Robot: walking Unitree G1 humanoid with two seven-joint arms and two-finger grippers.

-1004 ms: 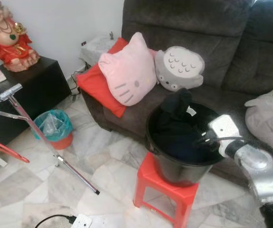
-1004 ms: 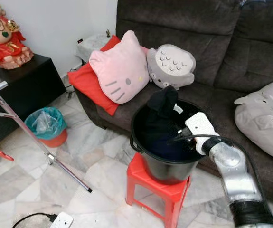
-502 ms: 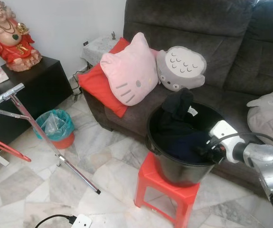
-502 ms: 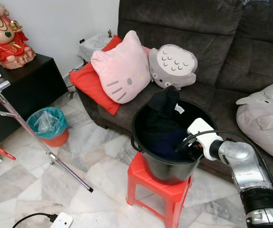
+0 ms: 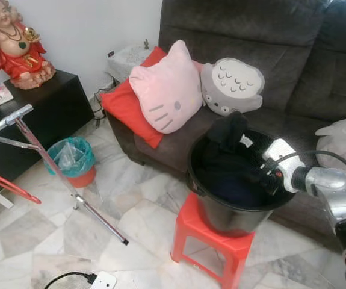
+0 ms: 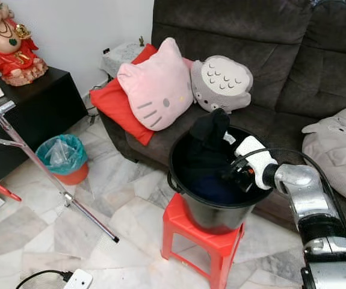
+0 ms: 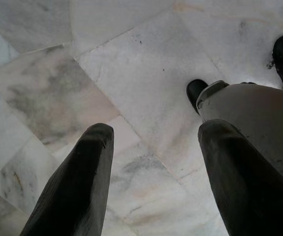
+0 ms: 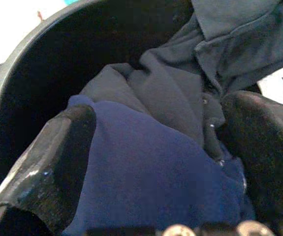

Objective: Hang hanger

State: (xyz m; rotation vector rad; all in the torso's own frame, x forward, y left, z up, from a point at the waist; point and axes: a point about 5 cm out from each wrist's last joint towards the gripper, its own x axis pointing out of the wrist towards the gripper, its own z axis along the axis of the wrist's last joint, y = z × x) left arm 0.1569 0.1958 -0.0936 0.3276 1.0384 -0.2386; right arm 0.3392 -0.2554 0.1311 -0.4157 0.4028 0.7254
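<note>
Right gripper point(image 6: 236, 173) down in black bucket point(image 6: 188, 205) on red stool point(image 6: 197, 238), fingers point(image 8: 52, 162) spread wide over navy cloth point(image 8: 146, 187), gripping nothing. Left gripper point(image 7: 153, 162) open above marble floor point(image 7: 131, 64). Red hanger by metal rack.

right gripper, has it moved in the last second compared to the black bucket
Yes. The right gripper has dipped slightly lower in the black plastic bucket, over the dark clothes, its fingers open.
</note>
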